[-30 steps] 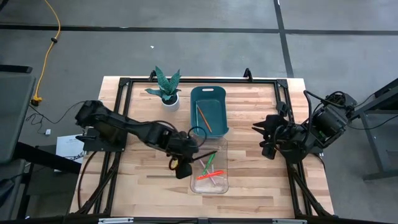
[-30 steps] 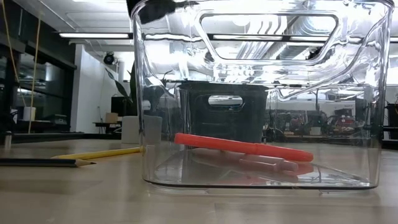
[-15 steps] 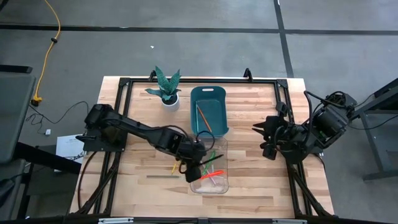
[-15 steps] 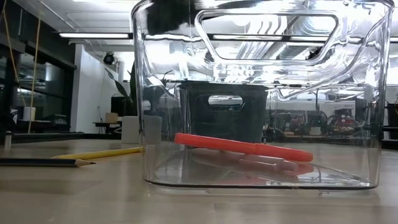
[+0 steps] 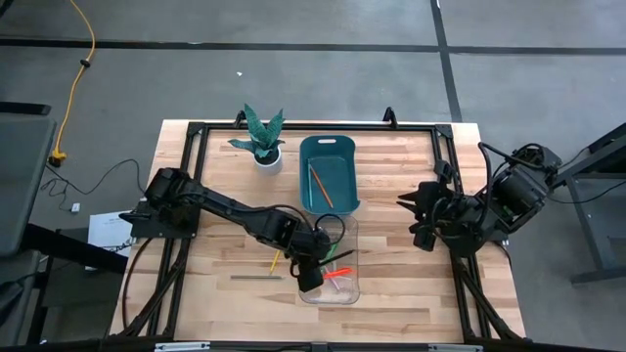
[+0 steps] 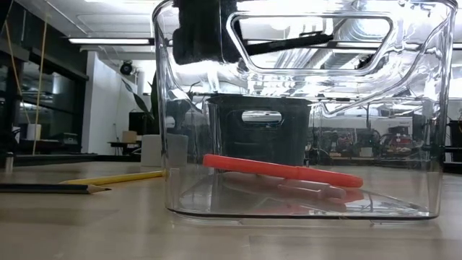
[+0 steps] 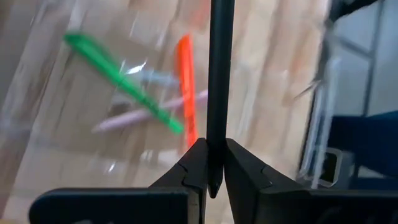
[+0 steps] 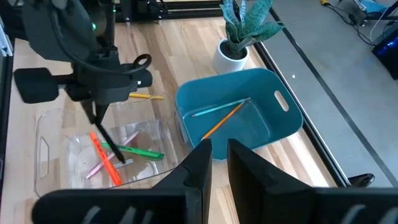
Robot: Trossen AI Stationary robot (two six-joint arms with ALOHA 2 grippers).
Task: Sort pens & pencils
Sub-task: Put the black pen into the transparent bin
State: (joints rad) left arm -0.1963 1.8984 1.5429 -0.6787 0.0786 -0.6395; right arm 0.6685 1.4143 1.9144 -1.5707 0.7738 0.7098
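My left gripper (image 5: 313,266) is over the clear bin (image 5: 353,290), at about the height of its rim, shut on a black pen (image 7: 219,62). Red (image 7: 186,87), green (image 7: 118,78) and pink (image 7: 140,116) pens lie on the bin's floor. The low view shows the black pen (image 6: 289,43) through the bin wall. An orange pencil (image 5: 321,186) lies in the teal bin (image 5: 344,147). A yellow pencil (image 5: 275,261) and a dark one (image 5: 256,278) lie flat on the table left of the clear bin. My right gripper (image 8: 219,149) hangs raised at the table's right, slightly open, with nothing between its fingers. My left gripper pinches the black pen near one end (image 7: 215,134) between its two fingers. The fingers slant down from the table's left. The pen's long part sticks out ahead of them, roughly level. It is lifted clear, above the pens in the clear bin.
A potted plant (image 5: 262,137) stands at the far left of the table. The teal bin stands just beyond the clear bin. A black frame (image 5: 191,132) runs around the table's edges.
My left gripper has gone toward the table's right edge and down with the black pen. It has passed from beside the clear bin to above its inside, and now shows at the bin's rim in the low view. The right arm has kept still.
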